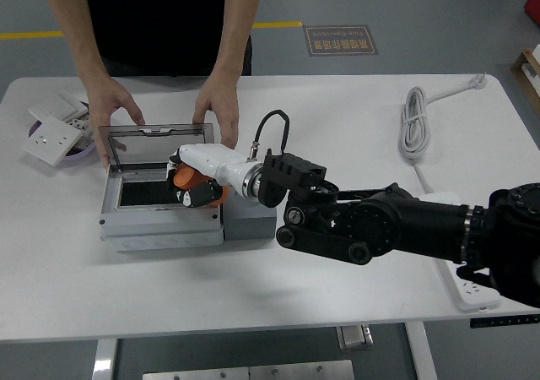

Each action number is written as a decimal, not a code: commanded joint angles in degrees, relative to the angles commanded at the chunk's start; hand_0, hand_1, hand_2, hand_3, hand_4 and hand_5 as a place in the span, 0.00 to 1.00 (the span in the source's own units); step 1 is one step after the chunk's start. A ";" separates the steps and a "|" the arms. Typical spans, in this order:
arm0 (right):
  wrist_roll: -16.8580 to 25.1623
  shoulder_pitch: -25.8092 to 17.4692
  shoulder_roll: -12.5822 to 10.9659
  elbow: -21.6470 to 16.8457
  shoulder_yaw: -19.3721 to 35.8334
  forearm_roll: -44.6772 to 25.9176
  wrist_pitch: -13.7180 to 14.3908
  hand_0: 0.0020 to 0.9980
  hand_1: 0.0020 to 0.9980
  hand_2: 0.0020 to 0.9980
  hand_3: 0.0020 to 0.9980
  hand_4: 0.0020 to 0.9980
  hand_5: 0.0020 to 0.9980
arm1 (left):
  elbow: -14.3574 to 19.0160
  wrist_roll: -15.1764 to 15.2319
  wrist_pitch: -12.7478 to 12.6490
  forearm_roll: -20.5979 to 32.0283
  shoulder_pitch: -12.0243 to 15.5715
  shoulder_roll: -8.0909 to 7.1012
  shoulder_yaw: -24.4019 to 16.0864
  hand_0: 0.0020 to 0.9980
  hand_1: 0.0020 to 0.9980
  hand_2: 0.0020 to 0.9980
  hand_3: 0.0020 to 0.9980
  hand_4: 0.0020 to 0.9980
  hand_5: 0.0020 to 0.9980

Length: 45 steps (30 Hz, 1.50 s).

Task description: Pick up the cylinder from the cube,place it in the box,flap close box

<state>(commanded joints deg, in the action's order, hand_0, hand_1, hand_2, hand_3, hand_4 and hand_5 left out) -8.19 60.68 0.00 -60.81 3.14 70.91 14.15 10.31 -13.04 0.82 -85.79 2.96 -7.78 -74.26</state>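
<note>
one hand is at work: the right hand (198,177), white-shelled on its black arm, reaches over the right wall of the box (160,219) with its fingers curled around the orange cylinder (184,180). the cylinder sits in that grip just above the right side of the box's dark interior, so the place it must go lies straight below the hand, not to either side. how its long axis runs i cannot tell, since the fingers cover most of it. the grey cube (250,219) touches the box's right wall and lies under the robot's wrist. the left hand is out of view, so the right hand is the only one near the box.

at the box's far edge the clear lid (156,133) stands open, and a person's two hands (217,103) rest by its far corners, apparently steadying it. by my judgement the placing step is nearly done: a short lowering and a release should drop the cylinder in, and the flap then has to swing toward the robot. the risk is the cylinder catching on the right wall.
</note>
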 joint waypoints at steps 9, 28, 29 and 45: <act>0.64 -0.30 0.00 0.65 -0.37 -1.86 0.40 0.86 0.76 0.81 0.87 0.95 0.54 | 0.00 -0.03 -0.02 -0.05 0.13 0.12 0.06 0.92 0.85 0.86 0.95 0.00 0.00; 1.09 -0.58 0.00 1.10 1.36 -0.91 -1.85 0.88 0.81 0.88 1.00 1.00 0.58 | 0.00 -0.11 0.00 -0.28 0.29 0.49 0.09 0.92 0.85 0.86 0.95 0.00 0.00; 1.12 -0.63 0.00 1.10 1.47 -0.83 -1.95 0.88 0.81 0.88 1.00 1.00 0.58 | 0.00 -0.11 0.00 -0.31 0.33 0.51 0.06 0.92 0.85 0.86 0.95 0.00 0.00; 1.66 -1.01 0.00 1.07 3.40 -0.76 -3.49 0.90 0.83 0.90 1.00 1.00 0.56 | 0.00 -0.12 0.00 -0.44 0.36 0.74 -0.04 0.92 0.85 0.86 0.95 0.00 0.00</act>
<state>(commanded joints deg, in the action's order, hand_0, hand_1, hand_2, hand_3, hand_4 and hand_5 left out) -6.53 59.67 0.00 -59.74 6.53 70.15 10.66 10.31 -13.15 0.82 -86.23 3.32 -7.03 -74.30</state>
